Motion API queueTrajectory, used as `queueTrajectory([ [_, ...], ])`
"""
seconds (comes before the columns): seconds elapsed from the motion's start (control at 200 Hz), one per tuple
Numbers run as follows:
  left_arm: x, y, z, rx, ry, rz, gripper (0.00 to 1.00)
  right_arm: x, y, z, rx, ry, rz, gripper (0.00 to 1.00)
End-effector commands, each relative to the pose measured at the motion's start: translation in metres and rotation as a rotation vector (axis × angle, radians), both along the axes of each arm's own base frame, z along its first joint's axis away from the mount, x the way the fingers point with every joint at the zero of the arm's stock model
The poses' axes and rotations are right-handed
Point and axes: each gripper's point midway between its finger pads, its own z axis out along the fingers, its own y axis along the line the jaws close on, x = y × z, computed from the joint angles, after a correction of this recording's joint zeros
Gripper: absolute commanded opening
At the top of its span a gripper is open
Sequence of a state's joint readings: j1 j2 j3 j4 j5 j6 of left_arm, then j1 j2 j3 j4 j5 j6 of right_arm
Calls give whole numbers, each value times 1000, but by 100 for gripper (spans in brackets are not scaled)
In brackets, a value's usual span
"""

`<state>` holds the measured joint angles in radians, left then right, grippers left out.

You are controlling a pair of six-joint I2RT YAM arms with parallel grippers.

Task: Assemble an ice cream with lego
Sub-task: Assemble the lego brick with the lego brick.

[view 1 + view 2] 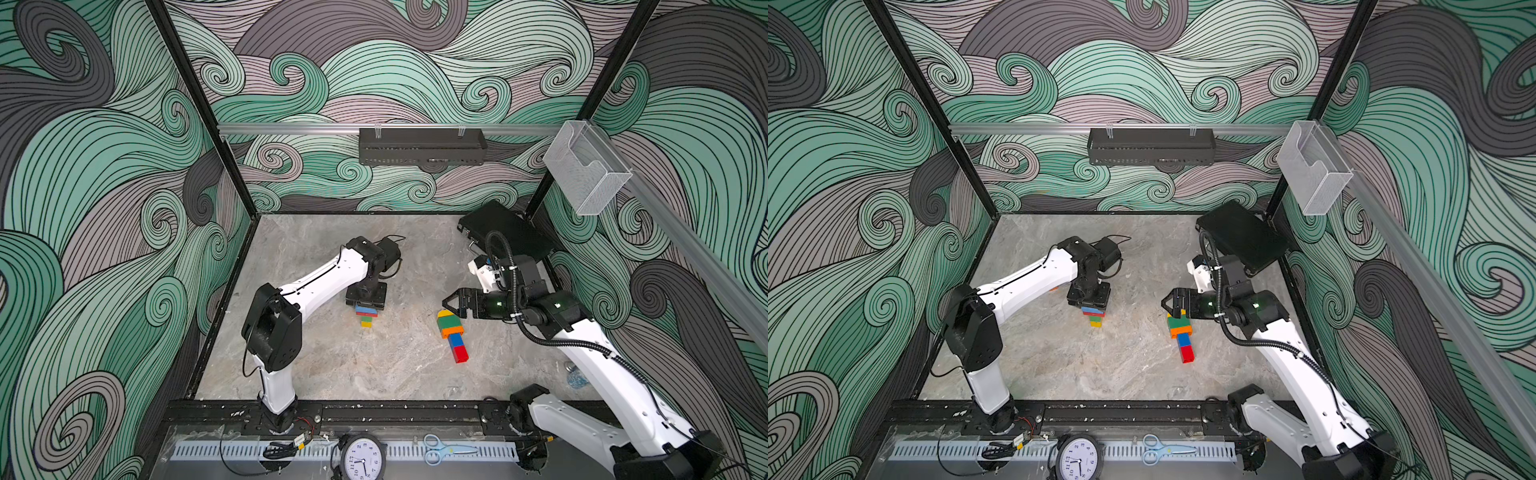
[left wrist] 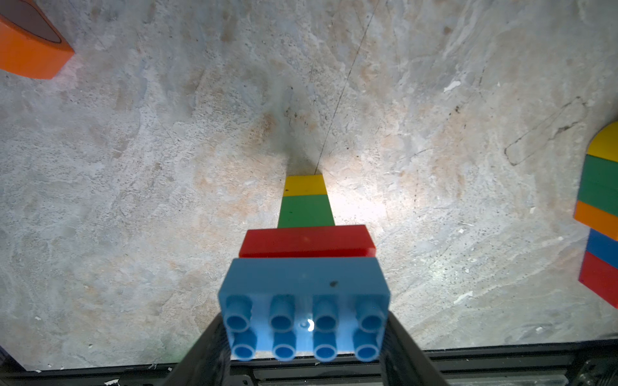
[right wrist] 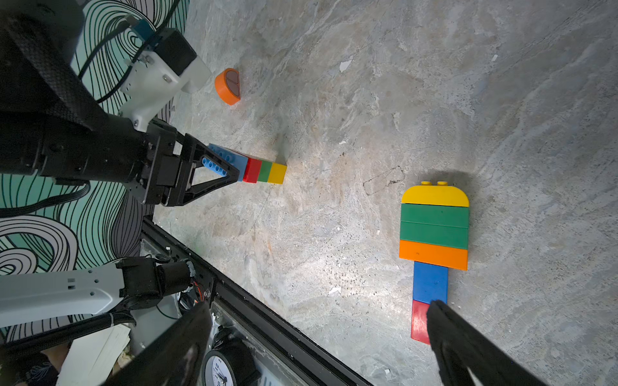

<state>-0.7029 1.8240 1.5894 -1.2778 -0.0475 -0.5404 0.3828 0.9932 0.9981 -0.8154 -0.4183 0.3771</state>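
Left wrist view looks down the lego stack (image 2: 307, 240) that the left claw (image 3: 229, 165) holds. Its jaws are closed part-way on the short ends of the blue brick (image 2: 304, 284), studs toward the claw. Red, green and a small yellow brick (image 2: 305, 185) run away from the claw to the table (image 2: 133, 167). Whether the yellow end touches the table or hangs just above it I cannot tell.

The right claw (image 1: 451, 304) stands wide, holding nothing. Just below it a finished-looking lego ice cream (image 3: 434, 234) lies flat, and in both top views the claw's tips sit beside its yellow rounded end. A loose orange dome brick (image 3: 228, 86) lies well apart from both claws, beyond the left one.

Risks, as I judge them:
- The held stack is wide at the claw and narrow at the far end. A sideways drag could snap it at the red-green joint.
- Let go, it would likely topple, being top-heavy on one small brick.
- The right wrist view shows a finger (image 3: 461, 337) across the red end of the flat ice cream. Lowering here could shove it across the table or lever the end bricks off.
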Motion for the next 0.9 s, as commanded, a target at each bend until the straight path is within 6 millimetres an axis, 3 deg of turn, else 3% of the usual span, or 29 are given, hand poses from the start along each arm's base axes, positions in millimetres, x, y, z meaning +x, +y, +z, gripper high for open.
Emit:
queueTrajectory([
  [0.0, -9, 13, -11, 86, 74, -47, 28, 0, -4, 10, -6, -24, -12, 100],
  [0.525, -4, 18, -18, 125, 105, -55, 21, 2, -3, 11, -6, -11, -19, 99],
  [0.896, 4, 19, -10, 129, 59, -55, 13, 6, 2, 13, -5, 2, -16, 99],
])
